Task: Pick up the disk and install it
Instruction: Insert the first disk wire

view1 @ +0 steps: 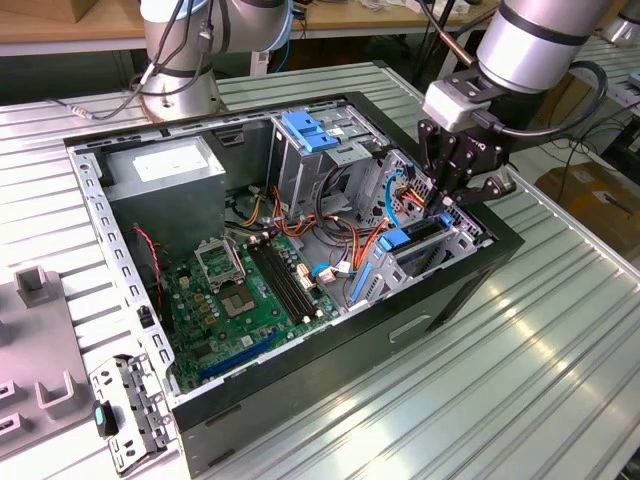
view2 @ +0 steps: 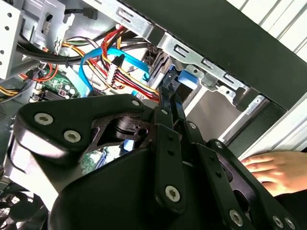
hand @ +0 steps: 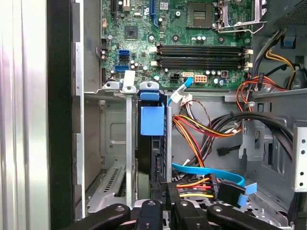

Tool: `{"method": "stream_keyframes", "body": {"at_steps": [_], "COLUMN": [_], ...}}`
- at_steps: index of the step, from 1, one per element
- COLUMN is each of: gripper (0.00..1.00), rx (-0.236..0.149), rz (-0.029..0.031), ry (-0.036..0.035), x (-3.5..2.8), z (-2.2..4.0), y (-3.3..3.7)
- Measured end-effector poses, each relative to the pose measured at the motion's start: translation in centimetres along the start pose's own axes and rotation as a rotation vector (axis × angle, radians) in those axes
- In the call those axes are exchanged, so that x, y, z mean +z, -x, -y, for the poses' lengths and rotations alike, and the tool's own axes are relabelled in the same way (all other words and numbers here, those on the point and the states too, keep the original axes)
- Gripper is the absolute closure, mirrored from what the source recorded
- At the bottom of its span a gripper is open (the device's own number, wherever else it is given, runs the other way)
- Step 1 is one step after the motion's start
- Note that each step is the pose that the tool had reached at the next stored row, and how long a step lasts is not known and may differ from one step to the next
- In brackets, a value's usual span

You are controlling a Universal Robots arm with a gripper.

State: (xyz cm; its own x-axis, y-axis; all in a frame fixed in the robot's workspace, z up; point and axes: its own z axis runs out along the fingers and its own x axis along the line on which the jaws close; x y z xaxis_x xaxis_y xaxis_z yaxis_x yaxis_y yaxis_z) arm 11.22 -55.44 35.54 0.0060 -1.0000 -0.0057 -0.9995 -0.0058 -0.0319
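Disk (view1: 412,243): already standing on edge in the drive bay (view1: 468,236) at the corner of the open computer case (view1: 330,370), toward the edge of the bench (view1: 520,380) on the exterior view's right; blue rail tab showing at its end in the first wrist view (hand: 152,122). Looking slid most of the way in, though not showing whether fully seated. End effector (view1: 452,198): hovering right over the disk's upper end, fingers drawn together to a narrow point in the second wrist view (view2: 169,96); not showing whether pinching the rail, pressing on it or just clear of it. Judging the pick-up as done and the install as nearly finished, with final seating and any cabling unconfirmed. Resting on the bench beside the case, a person's hand (view2: 273,167).
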Motion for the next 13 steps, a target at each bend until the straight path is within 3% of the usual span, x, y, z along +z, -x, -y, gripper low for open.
{"method": "stream_keyframes", "body": {"at_steps": [13], "gripper": [0.84], "rx": [0.002], "rz": [-0.0001], "ry": [0.0], "x": [0.27], "z": [-0.16], "y": [-0.03]}}
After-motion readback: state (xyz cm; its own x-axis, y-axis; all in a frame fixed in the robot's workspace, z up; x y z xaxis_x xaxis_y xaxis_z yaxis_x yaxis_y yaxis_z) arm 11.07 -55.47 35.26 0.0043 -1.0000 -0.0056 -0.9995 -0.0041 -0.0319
